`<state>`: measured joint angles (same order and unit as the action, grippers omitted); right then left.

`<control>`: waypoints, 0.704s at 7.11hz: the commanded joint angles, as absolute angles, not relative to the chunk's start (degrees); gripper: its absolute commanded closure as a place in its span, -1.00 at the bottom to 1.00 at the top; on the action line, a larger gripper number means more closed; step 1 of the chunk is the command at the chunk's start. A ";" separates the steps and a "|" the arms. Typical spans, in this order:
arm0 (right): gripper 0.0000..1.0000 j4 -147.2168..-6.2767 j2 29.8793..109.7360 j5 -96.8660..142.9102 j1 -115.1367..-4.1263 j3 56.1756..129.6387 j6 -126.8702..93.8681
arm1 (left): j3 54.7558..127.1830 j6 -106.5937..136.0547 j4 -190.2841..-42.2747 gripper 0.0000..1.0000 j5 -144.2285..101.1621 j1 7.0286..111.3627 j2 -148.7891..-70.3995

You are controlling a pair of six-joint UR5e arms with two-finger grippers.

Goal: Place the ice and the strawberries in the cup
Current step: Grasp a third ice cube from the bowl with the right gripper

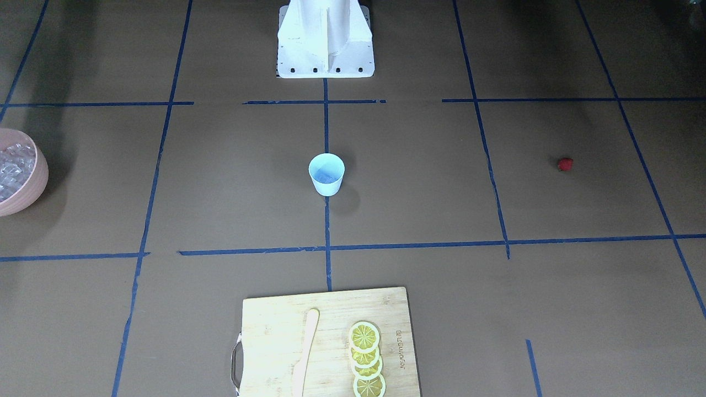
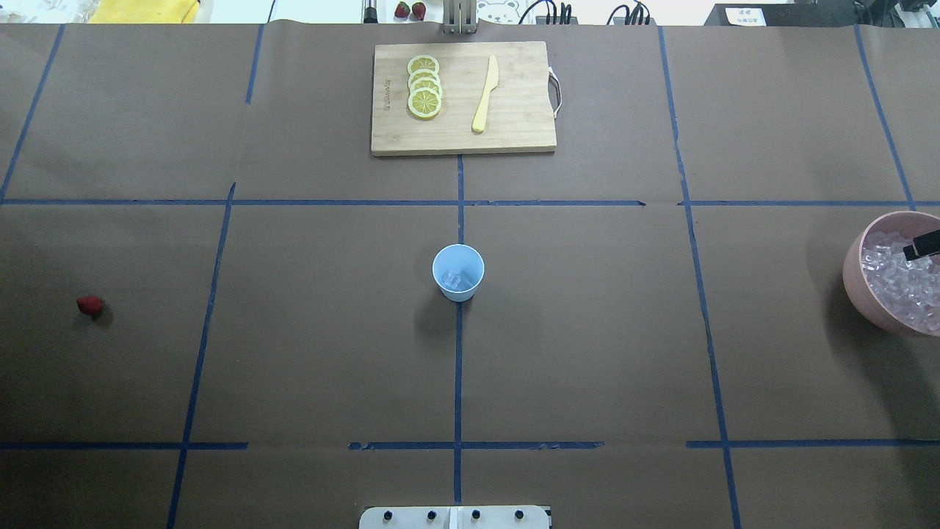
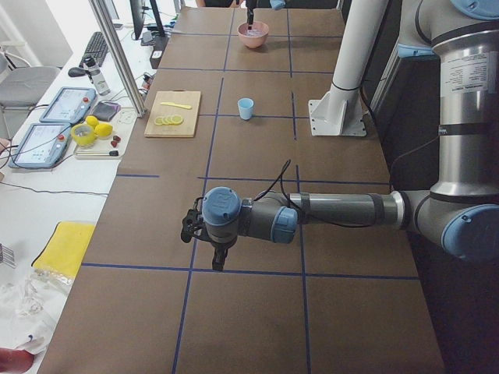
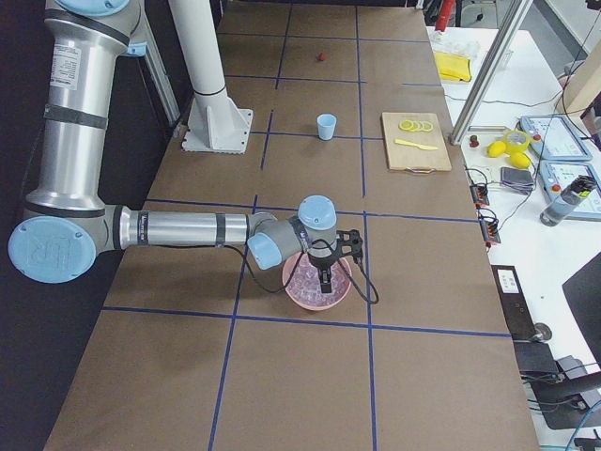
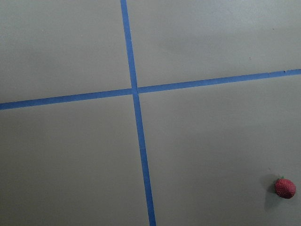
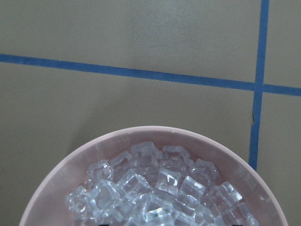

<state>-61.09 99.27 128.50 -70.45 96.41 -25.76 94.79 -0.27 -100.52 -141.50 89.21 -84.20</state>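
The light-blue cup point(image 2: 458, 273) stands upright at the table's middle and also shows in the front view point(image 1: 326, 174). A clear ice cube point(image 2: 454, 280) lies in it. More ice point(image 6: 160, 188) fills the pink bowl point(image 2: 855, 283). My right gripper point(image 4: 324, 274) hangs over that bowl, and I cannot tell whether it is open or shut. Only one dark fingertip point(image 2: 922, 247) shows from overhead. The strawberry point(image 2: 89, 306) lies alone on the table, at the lower right of the left wrist view point(image 5: 285, 188). My left gripper point(image 3: 217, 261) hovers above the table near it, state unclear.
A wooden cutting board point(image 2: 514, 132) at the far middle edge carries lemon slices point(image 2: 424, 87) and a pale knife point(image 2: 485, 94). The robot's white base point(image 1: 325, 38) stands on the near side. Blue tape lines cross the brown table.
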 commanded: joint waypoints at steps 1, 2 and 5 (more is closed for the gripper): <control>-0.77 -61.08 98.79 129.46 -69.96 95.54 -27.07 | 94.83 -0.35 -100.46 -1.00 -141.50 89.12 -84.11; -0.76 -61.08 98.70 129.29 -68.66 95.45 -28.03 | 94.75 -0.35 -100.46 -1.00 -141.50 89.12 -84.20; -0.54 -61.00 98.79 129.38 -68.55 94.93 -28.04 | 94.83 -0.26 -100.46 -1.00 -141.50 89.21 -84.20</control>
<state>-61.01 98.76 129.39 -68.62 95.28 -27.99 94.82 -0.27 -100.49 -141.50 89.20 -84.20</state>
